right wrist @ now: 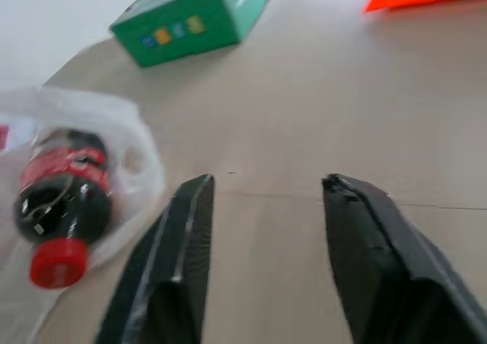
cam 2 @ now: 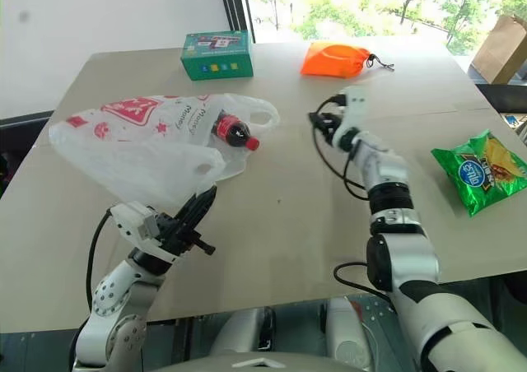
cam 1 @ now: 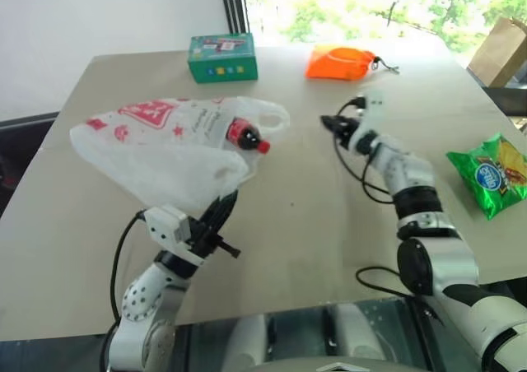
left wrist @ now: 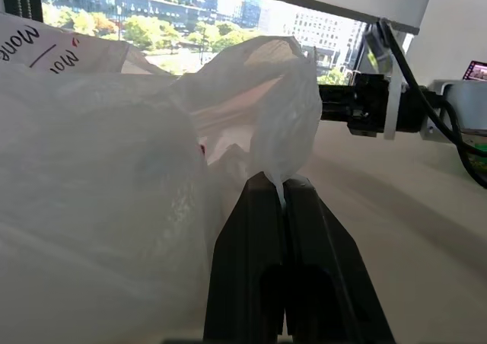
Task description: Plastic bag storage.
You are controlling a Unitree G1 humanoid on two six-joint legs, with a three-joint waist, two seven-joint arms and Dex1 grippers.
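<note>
Clamped on a fold of the plastic bag (cam 1: 160, 146), the left gripper (cam 1: 221, 211) lifts its near edge off the table (cam 1: 296, 216); the bag stretches away toward a cola bottle (cam 1: 245, 133) in its mouth (cap outward). Right gripper (cam 1: 329, 125), fingers spread and empty, hangs just beside that opening, nearer.

Tan table (cam 1: 313, 224); green box (cam 1: 222, 57); orange pouch (cam 1: 340, 62); snack packet (cam 1: 494, 174); plastic bag (cam 1: 165, 146).
</note>
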